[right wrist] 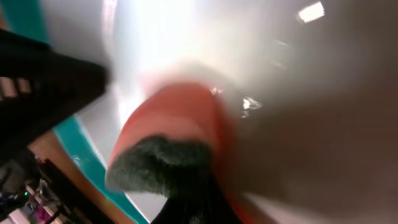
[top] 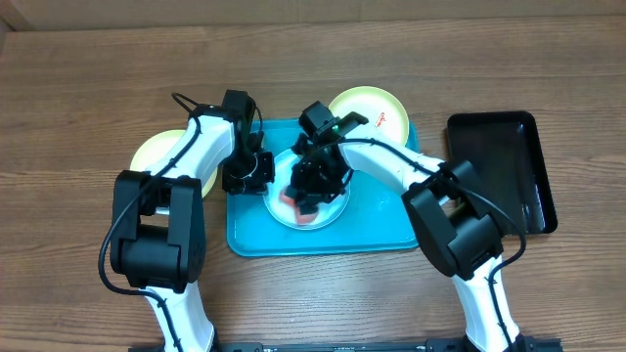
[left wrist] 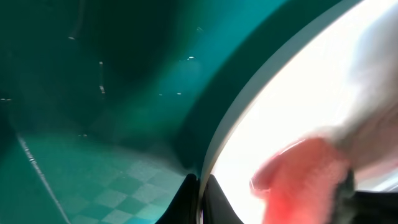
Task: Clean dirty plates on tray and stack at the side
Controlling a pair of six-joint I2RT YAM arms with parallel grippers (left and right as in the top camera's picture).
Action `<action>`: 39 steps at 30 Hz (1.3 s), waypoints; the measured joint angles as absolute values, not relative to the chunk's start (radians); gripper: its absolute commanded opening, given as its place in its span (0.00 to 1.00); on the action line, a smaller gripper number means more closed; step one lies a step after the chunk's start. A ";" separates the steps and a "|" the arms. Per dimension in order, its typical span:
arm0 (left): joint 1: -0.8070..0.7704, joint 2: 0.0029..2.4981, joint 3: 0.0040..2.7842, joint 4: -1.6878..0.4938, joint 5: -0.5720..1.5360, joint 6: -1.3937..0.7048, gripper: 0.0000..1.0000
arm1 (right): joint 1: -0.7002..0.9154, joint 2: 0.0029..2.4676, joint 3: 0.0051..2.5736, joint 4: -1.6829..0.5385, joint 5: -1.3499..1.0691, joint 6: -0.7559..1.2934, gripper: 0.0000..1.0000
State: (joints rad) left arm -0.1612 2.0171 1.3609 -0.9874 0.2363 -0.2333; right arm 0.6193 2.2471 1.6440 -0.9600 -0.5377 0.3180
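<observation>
A white plate (top: 280,207) lies on the teal tray (top: 377,233). My left gripper (top: 262,178) is shut on the plate's left rim; in the left wrist view its fingertips (left wrist: 200,188) pinch the rim of the plate (left wrist: 292,99). My right gripper (top: 315,184) is shut on a red sponge (top: 296,207) and presses it onto the plate. In the right wrist view the sponge (right wrist: 177,121) shows a dark scouring face turned away from the plate (right wrist: 186,37). A yellow-green plate (top: 377,110) with red smears overlaps the tray's far right corner. Another yellow-green plate (top: 156,152) lies left of the tray.
A glossy black tray (top: 509,161) sits on the wooden table at the right. The left arm's body covers part of the left yellow-green plate. Both arms reach over the tray.
</observation>
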 measured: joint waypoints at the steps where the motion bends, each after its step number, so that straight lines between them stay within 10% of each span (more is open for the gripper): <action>1: -0.162 2.017 1.361 -0.987 0.238 -0.233 0.04 | 0.613 2.245 1.646 -0.973 -0.522 0.317 0.04; 18: -0.161 2.017 1.361 -0.999 0.234 -0.236 0.04 | 0.563 2.219 1.762 -0.994 -0.084 0.298 0.04; 39: -0.141 1.824 1.383 -1.050 -0.007 -0.236 0.04 | 0.387 1.964 2.130 -1.342 -0.134 0.260 0.04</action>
